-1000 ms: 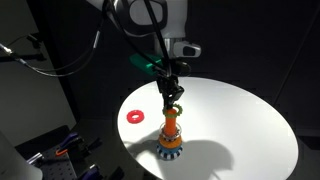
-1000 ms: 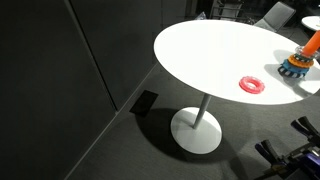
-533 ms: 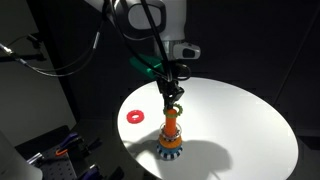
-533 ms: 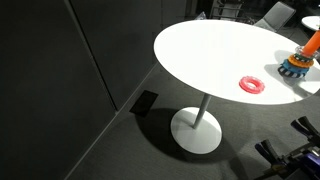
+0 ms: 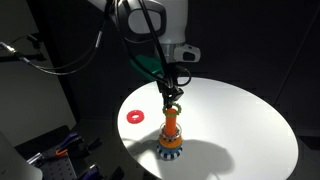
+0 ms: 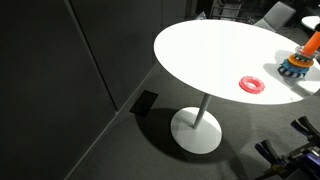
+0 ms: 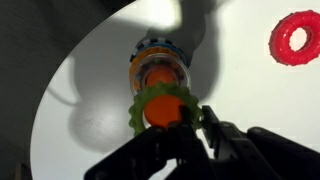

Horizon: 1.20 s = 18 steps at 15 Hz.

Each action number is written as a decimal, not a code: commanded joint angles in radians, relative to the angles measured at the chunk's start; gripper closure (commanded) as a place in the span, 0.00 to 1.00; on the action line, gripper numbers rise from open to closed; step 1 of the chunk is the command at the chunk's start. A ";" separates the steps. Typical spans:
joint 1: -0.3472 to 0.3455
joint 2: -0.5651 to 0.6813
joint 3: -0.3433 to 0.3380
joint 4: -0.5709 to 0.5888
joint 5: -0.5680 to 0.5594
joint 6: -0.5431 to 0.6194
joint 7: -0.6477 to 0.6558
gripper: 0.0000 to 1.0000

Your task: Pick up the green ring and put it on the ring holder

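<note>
Pincer (image 5: 172, 93) at my command pinching green ring (image 7: 137, 112), ring directly over ring holder (image 7: 160, 66), orange peg filling its hole in my wrist view, flat red ring (image 7: 296, 38) at two o'clock, well apart, on white tabletop (image 7: 240, 100)

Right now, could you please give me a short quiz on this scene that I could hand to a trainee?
1. True or false: the red ring lies flat on the white table, apart from the ring holder.
2. Multiple choice: in the wrist view, the green ring is
A) lying on the table
B) held by the gripper, with the top of the orange peg showing through its hole
C) resting on the holder's striped base
3. Short answer: how many rings show in the wrist view, not counting those stacked on the holder?

Key: 1 true; 2 B; 3 two, the green and the red.
</note>
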 commanded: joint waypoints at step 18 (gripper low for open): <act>-0.019 0.102 -0.006 0.153 0.056 -0.179 -0.009 0.93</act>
